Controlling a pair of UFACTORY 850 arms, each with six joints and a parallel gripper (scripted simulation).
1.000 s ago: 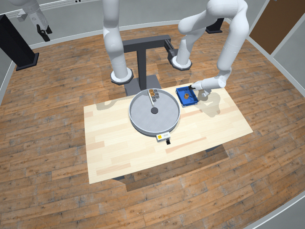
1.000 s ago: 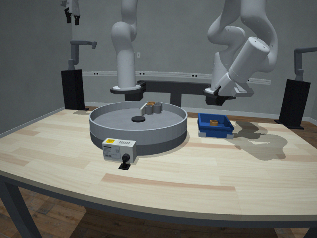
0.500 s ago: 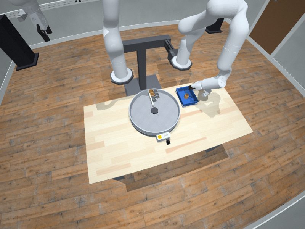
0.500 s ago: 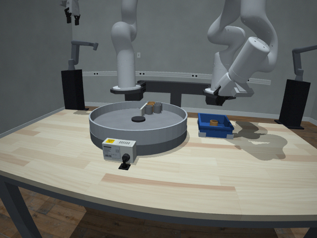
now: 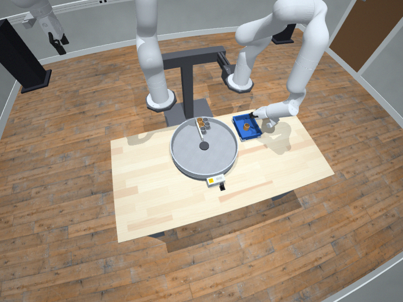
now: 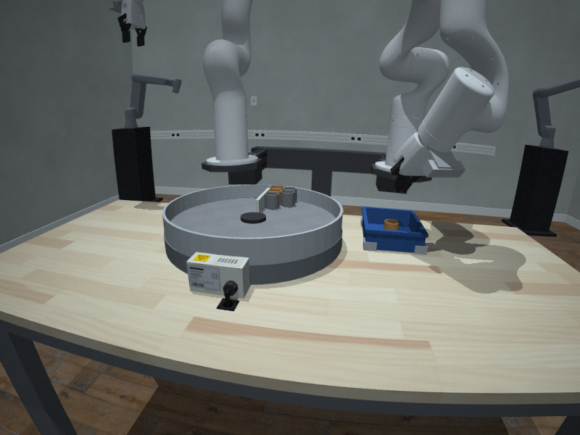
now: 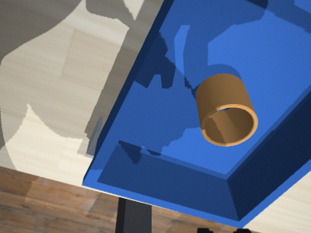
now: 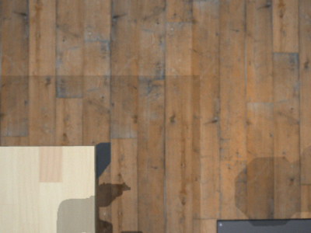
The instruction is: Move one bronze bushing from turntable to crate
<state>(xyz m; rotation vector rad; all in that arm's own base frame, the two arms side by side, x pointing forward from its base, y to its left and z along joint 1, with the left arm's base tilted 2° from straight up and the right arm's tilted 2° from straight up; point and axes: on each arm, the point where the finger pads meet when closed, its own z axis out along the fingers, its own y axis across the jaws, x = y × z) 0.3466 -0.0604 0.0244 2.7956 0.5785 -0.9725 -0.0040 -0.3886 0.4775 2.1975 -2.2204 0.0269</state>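
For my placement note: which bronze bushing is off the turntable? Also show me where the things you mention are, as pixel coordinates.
The bronze bushing [image 6: 391, 225] [image 7: 223, 93] inside the blue crate [image 5: 256, 135] [image 6: 393, 241] [image 7: 167, 196]; the other two bronze ones stand on the turntable [image 5: 204, 162] [image 6: 280, 250].

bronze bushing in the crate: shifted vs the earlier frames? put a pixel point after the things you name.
No. The bronze bushing [image 6: 391, 225] [image 7: 210, 93] keeps its place against the walls of the blue crate [image 5: 253, 137] [image 6: 396, 242] [image 7: 167, 198] in top and exterior views.
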